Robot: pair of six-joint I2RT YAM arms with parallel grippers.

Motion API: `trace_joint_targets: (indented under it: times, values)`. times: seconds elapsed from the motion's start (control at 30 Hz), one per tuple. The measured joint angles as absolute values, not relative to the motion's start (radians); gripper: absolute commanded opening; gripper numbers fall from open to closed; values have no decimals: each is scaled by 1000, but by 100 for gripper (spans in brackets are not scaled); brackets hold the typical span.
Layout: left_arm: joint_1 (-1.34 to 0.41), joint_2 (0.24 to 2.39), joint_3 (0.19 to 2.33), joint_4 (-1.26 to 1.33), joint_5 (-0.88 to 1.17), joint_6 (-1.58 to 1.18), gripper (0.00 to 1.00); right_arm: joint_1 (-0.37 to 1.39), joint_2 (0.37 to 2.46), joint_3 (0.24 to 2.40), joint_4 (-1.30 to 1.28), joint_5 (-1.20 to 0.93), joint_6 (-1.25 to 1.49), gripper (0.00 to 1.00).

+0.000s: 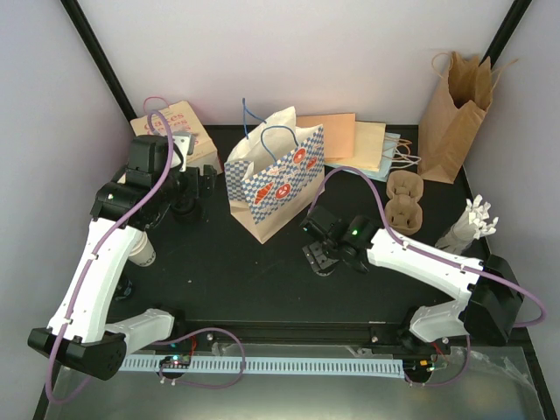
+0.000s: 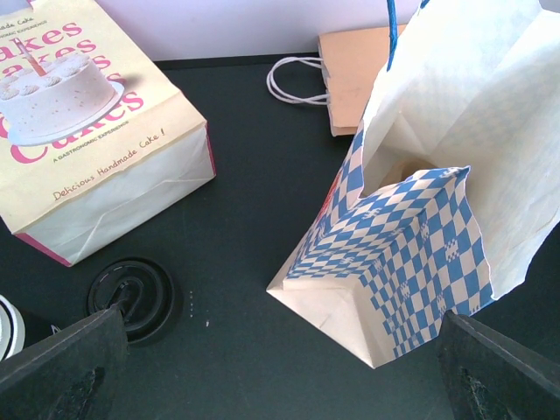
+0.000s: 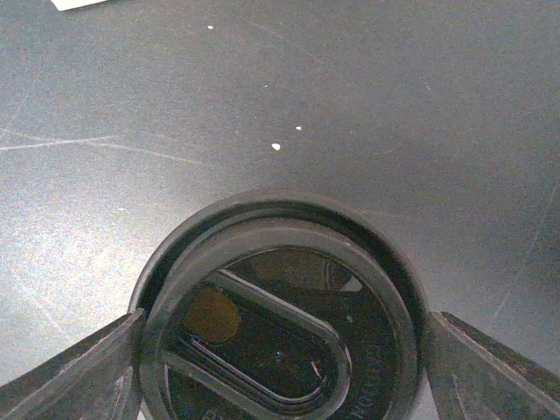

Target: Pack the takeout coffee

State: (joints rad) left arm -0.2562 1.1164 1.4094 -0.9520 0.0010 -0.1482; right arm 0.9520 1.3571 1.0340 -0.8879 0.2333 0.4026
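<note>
Lid (image 3: 280, 297) by the checkered bag (image 1: 276, 179) sits inside our right gripper (image 3: 282, 341). Clamped? We can't tell. Left gripper (image 2: 280, 367) gapes wide apart.

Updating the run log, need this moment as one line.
right pincer: flanks black lid above table, grip unclear | left pincer: open, empty, over table by checkered bag

Blue-white checkered bag (image 2: 411, 254); black lid (image 3: 280, 306); cream cake bag (image 2: 96, 131), pink lettering; black tabletop (image 2: 236, 175).
</note>
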Motion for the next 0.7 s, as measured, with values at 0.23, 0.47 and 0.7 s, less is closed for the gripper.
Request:
trace_joint_targets:
  times: [0.23, 0.47, 0.7]
  values:
    - [-256, 1116, 1409, -952, 1, -140, 99, 952, 1357, 1036, -892, 235, 398, 92]
    - [-256, 1116, 1409, -952, 1, -130, 99, 952, 1367, 1044, -898, 231, 398, 94]
    - [-256, 1116, 1409, -952, 1, -130, 99, 952, 1374, 1052, -902, 230, 398, 93]
